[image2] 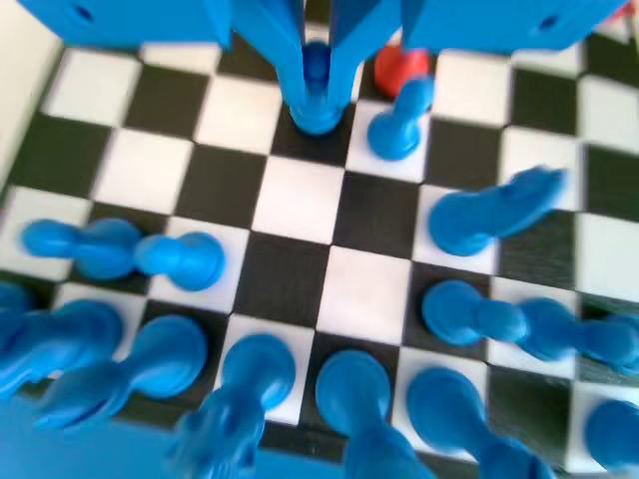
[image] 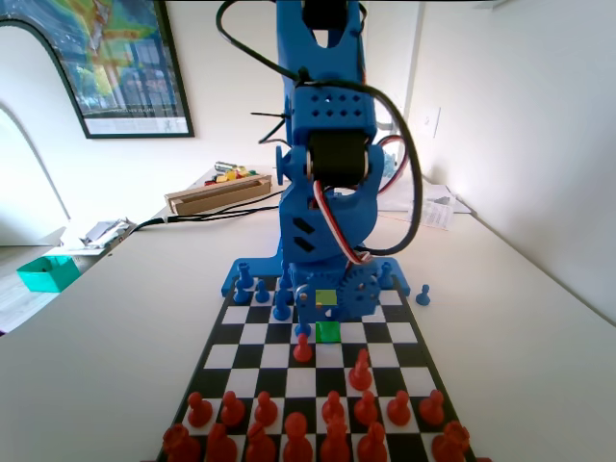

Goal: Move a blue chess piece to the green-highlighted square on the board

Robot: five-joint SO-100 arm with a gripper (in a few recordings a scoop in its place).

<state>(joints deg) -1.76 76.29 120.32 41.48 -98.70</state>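
Here, blue gripper (image2: 318, 70) low over the board (image2: 300, 200), jaws pinching a blue pawn (image2: 317, 95) standing on a dark square, green-highlighted square (image: 328, 331) just beside in fixed view.

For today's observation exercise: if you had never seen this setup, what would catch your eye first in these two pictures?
In the fixed view, the tall blue arm towers over the far end of the board, with the green-highlighted square glowing just below it. In the wrist view, the gripper has its jaws either side of a blue chess piece. Red pieces crowd the near rows of the fixed view.
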